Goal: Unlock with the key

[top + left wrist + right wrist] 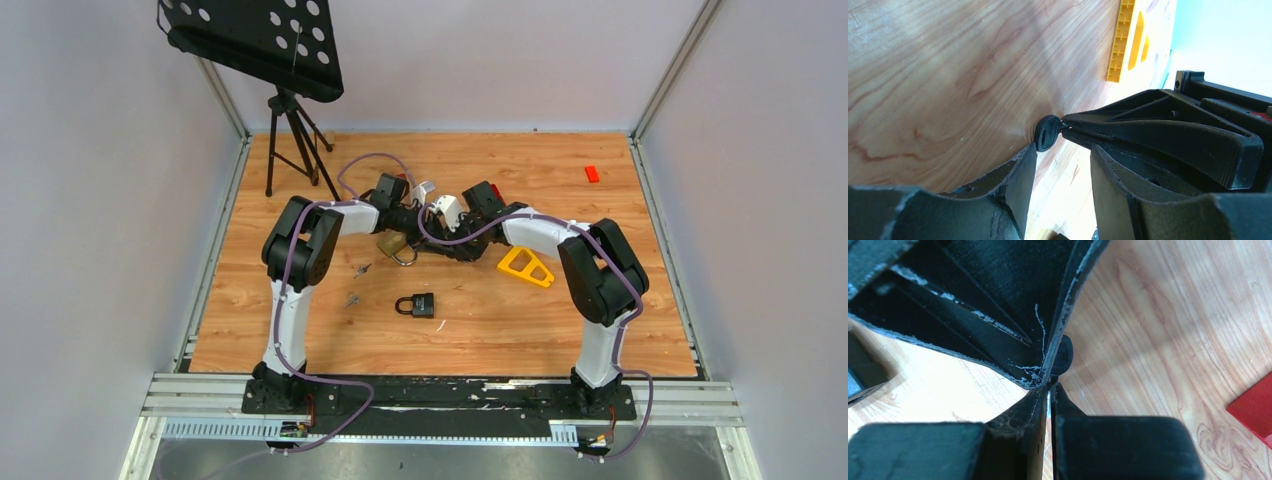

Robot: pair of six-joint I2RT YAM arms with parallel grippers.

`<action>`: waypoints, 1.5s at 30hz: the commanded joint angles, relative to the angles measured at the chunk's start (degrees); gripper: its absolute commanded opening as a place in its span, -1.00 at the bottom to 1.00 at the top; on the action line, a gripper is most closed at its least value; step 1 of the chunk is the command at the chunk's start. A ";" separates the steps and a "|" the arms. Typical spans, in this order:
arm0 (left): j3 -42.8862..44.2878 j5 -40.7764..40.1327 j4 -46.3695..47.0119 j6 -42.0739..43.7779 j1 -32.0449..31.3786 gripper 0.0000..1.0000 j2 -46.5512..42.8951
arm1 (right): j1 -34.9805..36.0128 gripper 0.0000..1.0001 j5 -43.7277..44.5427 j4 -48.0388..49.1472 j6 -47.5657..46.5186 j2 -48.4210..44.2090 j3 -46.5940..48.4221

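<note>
A small black-headed key point(1046, 133) is pinched by right end effector point(1050, 384), prob. for regrasp; left end effector point(1062, 152) is seen open beside it.

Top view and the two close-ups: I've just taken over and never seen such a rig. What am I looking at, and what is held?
These are two robot arms bolted to a table, each ending in a two-finger gripper. The wide picture looks down from above; each close-up comes from a camera on one wrist. The right gripper is shut on a black-headed key; the left gripper stands open beside it. On the table lie a brass padlock, a black padlock, two loose keys, a yellow triangle and a red block.
</note>
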 commanded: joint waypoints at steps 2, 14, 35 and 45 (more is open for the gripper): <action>-1.24 -5.10 0.38 0.23 0.54 0.08 0.28 | 0.18 -0.89 -2.54 1.42 0.99 -1.05 -0.66; -2.50 -2.40 4.28 -5.26 -0.69 0.11 2.48 | 0.11 -0.93 -4.52 2.17 1.56 -0.70 -1.09; -7.01 1.57 12.55 -10.79 -1.87 0.10 -0.25 | -4.93 -0.96 -14.61 4.55 7.59 1.48 -0.70; -6.88 -0.72 9.20 -7.24 -2.37 0.09 -1.15 | -6.06 -0.87 -14.06 2.95 6.81 1.00 -0.73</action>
